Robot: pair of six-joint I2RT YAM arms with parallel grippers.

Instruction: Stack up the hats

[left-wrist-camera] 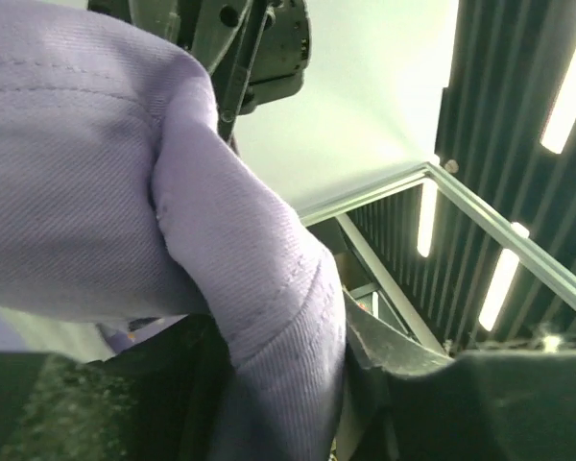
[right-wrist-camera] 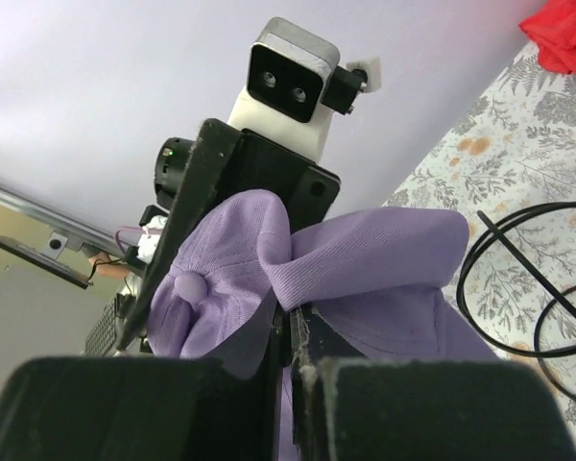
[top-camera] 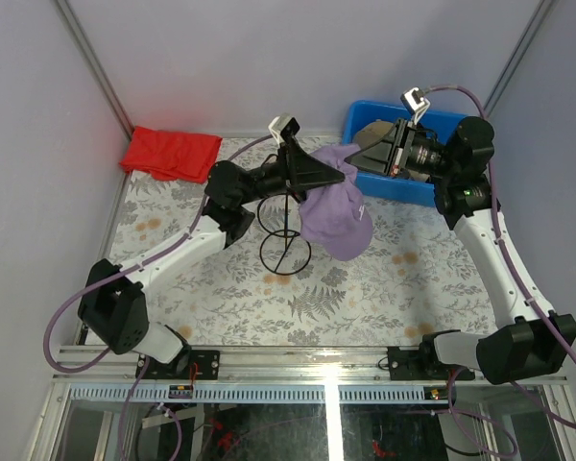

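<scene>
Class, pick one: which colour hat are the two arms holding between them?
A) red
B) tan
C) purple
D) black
C: the purple hat hangs between the arms, and each wrist view shows its fabric pinched in that arm's jaws.

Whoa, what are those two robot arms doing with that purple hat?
Both arms are holding the purple cap up off the table. The left end effector and the right end effector each pinch a fold of its fabric, so it hangs between them, close to the black wire stand. Something tan lies in the blue bin behind.
</scene>
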